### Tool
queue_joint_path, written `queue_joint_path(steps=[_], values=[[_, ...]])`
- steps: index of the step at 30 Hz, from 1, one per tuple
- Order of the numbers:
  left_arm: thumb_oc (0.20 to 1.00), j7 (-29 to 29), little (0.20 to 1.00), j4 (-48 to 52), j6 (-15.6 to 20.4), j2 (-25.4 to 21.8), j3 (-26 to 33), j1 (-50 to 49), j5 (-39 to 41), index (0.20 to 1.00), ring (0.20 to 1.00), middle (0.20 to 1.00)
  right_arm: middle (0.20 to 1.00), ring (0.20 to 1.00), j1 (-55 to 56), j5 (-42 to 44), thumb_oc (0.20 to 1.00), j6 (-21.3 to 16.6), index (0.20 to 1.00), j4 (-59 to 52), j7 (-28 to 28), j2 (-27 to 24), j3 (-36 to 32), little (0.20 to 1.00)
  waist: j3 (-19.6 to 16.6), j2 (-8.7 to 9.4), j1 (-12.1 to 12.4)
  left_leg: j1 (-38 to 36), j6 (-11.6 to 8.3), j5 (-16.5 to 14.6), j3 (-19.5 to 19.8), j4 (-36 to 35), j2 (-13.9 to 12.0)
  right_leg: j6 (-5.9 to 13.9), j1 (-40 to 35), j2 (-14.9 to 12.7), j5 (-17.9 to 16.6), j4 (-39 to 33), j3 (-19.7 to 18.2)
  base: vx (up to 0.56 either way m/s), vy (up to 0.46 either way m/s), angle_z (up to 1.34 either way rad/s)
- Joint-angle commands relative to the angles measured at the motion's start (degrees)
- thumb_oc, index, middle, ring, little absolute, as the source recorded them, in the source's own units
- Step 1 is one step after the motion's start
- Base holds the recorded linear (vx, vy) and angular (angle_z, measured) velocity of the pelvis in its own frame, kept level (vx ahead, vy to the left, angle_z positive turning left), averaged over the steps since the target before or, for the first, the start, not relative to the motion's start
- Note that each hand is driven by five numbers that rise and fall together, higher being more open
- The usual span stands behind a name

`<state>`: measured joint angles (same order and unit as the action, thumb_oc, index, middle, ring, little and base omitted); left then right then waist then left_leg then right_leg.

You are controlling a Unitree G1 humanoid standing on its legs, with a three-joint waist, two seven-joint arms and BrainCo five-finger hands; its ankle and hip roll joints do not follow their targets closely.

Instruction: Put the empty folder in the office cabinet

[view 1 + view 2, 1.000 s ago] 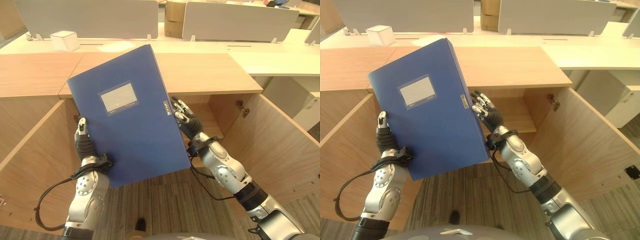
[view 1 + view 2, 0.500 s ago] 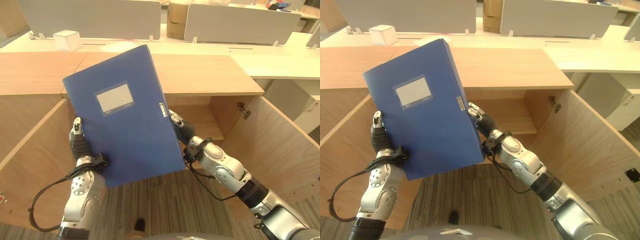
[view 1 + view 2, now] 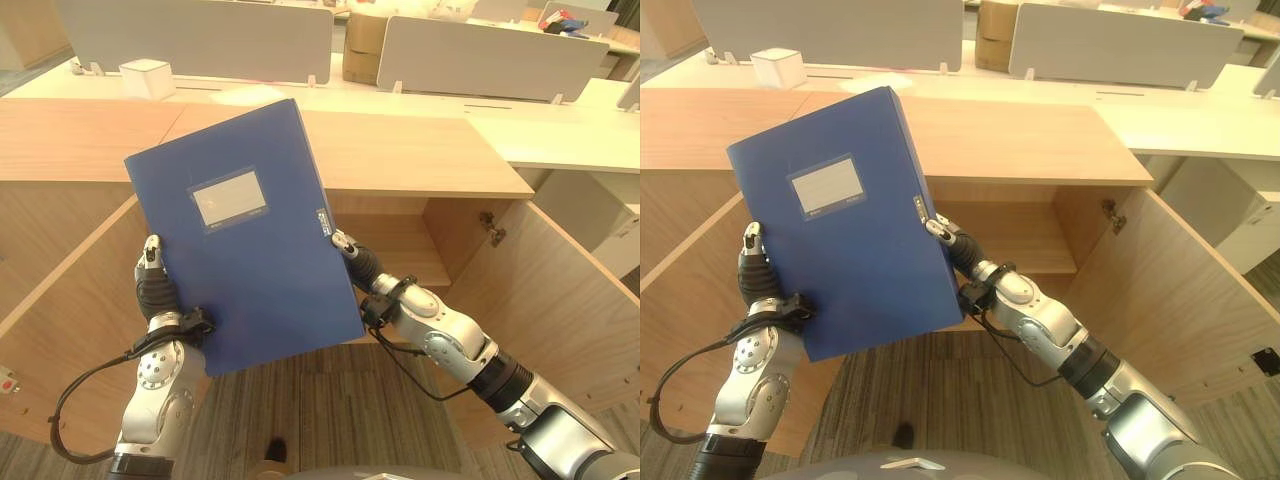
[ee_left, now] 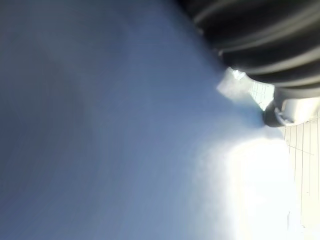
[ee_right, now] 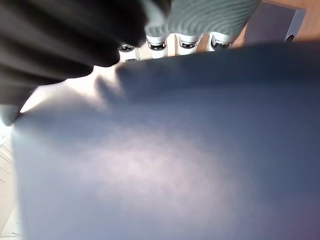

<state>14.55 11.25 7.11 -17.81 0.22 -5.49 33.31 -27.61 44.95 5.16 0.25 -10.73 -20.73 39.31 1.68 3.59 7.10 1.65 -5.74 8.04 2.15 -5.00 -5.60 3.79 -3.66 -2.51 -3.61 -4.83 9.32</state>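
Roughly midway, by the look of it: the blue folder (image 3: 243, 235) is lifted and held tilted in front of the open office cabinet (image 3: 400, 240), but it is not yet inside. The left robot hand (image 3: 152, 278) shows at the folder's lower left edge with one finger up along the side, and the right robot hand (image 3: 352, 258) reaches up against its right edge; the rest of each hand's fingers lie behind the cover, so I cannot tell whether either is clamped on it or only pressing flat. What is left is to carry the folder forward and down onto the shelf (image 3: 405, 255) behind it. Both cabinet doors (image 3: 560, 290) stand swung wide, so the mouth is open, yet the folder's upper corner rises above the cabinet top (image 3: 420, 150) and would likely need lowering and straightening to clear that edge.
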Motion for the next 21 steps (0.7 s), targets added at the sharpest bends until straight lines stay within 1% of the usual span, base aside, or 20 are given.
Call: queue_joint_path(steps=[1, 6, 8, 9, 10, 11, 13, 15, 17, 21], values=[[0.200, -1.73, 0.200, 5.34, 3.21, -1.29, -3.76, 6.41, -0.18, 0.200, 0.200, 0.200, 1.000, 1.000, -4.87, -2.33, 1.000, -1.23, 1.000, -1.78, -1.61, 7.01, 4.67, 1.000, -0.68, 2.87, 0.30, -0.13, 0.48, -6.37, -1.04, 0.00, 1.25, 4.62, -2.12, -6.62, 6.67, 1.33, -0.07, 0.00, 0.000, 0.00], [0.200, -1.93, 0.200, 5.26, 3.13, -1.20, -3.63, 6.03, -0.14, 0.200, 0.200, 0.200, 1.000, 1.000, -4.63, -1.92, 1.000, -1.61, 1.000, -1.89, -1.52, 6.26, 3.99, 1.000, -0.72, 2.89, 0.14, -0.25, 0.57, -6.41, -1.09, 0.00, 1.18, 4.60, -2.10, -6.68, 6.58, 1.28, -0.23, 0.00, 0.000, 0.00], [0.200, -2.29, 0.200, 5.24, 3.13, -1.43, -3.47, 5.99, -0.40, 0.200, 0.200, 0.200, 1.000, 1.000, -4.92, -1.74, 1.000, -1.68, 1.000, -3.46, -2.22, 4.75, 3.30, 1.000, -0.81, 2.93, -0.07, -0.23, 0.55, -6.45, -1.16, 0.00, 1.17, 4.63, -2.08, -6.72, 6.61, 1.32, -0.17, 0.00, 0.000, 0.00], [0.200, -2.29, 0.200, 5.24, 3.13, -1.43, -3.47, 5.99, -0.40, 0.200, 0.200, 0.200, 1.000, 1.000, -4.92, -1.74, 1.000, -1.68, 1.000, -3.46, -2.22, 4.75, 3.30, 1.000, -0.81, 2.93, -0.07, -0.23, 0.55, -6.46, -1.16, 0.00, 1.17, 4.63, -2.08, -6.72, 6.61, 1.32, -0.17, 0.00, 0.000, 0.00], [0.200, -2.61, 0.200, 5.29, 3.28, -1.54, -3.17, 5.78, -0.26, 0.200, 0.200, 0.200, 1.000, 1.000, -4.89, -0.71, 1.000, -2.15, 1.000, -3.82, -2.14, 3.45, 2.25, 1.000, -0.83, 2.96, -0.26, -0.24, 0.55, -6.44, -1.23, 0.00, 1.16, 4.69, -2.03, -6.75, 6.55, 1.32, -0.21, 0.00, 0.000, 0.00], [0.200, -2.61, 0.200, 5.29, 3.28, -1.54, -3.17, 5.79, -0.26, 0.200, 0.200, 0.200, 1.000, 1.000, -4.89, -0.71, 1.000, -2.15, 1.000, -3.82, -2.14, 3.45, 2.24, 1.000, -0.83, 2.96, -0.25, -0.24, 0.55, -6.44, -1.24, 0.00, 1.16, 4.69, -2.03, -6.75, 6.55, 1.32, -0.21, 0.00, 0.000, 0.00], [0.200, -3.22, 0.200, 5.34, 3.26, -1.75, -2.95, 5.43, -0.33, 0.200, 0.200, 0.200, 1.000, 1.000, -5.46, 0.16, 1.000, -2.80, 1.000, -5.36, -2.65, 0.34, 0.89, 1.000, -0.96, 3.07, -0.57, -0.27, 0.51, -6.48, -1.37, 0.00, 1.13, 4.77, -1.98, -6.74, 6.51, 1.30, -0.34, 0.00, 0.000, 0.00], [0.200, -3.29, 0.200, 5.36, 3.33, -1.69, -2.86, 5.35, -0.31, 0.200, 0.200, 0.200, 1.000, 1.000, -5.48, 0.45, 1.000, -2.84, 1.000, -5.52, -2.59, -0.28, 0.52, 1.000, -0.97, 3.08, -0.60, -0.28, 0.50, -6.46, -1.42, 0.00, 1.12, 4.79, -1.97, -6.73, 6.50, 1.31, -0.36, 0.00, 0.000, 0.00], [0.200, -3.41, 0.200, 5.27, 3.44, -1.71, -2.50, 5.18, -0.45, 0.200, 0.200, 0.200, 1.000, 1.000, -6.28, 1.70, 1.000, -3.52, 1.000, -6.46, -2.51, -2.30, -0.72, 1.000, -0.97, 3.14, -0.95, -0.32, 0.45, -6.45, -1.50, 0.00, 1.00, 4.82, -1.84, -6.71, 6.44, 1.35, -0.61, -0.01, -0.008, -0.04], [0.200, -3.50, 0.200, 5.23, 3.43, -1.84, -2.19, 5.02, -0.61, 0.200, 0.200, 0.200, 1.000, 1.000, -6.95, 2.54, 1.000, -3.70, 1.000, -7.83, -2.57, -3.62, -1.45, 1.000, -1.01, 3.12, -1.21, -0.32, 0.39, -6.43, -1.75, 0.00, 0.98, 4.86, -1.67, -6.70, 6.28, 1.31, -0.75, -0.01, -0.006, -0.05]])
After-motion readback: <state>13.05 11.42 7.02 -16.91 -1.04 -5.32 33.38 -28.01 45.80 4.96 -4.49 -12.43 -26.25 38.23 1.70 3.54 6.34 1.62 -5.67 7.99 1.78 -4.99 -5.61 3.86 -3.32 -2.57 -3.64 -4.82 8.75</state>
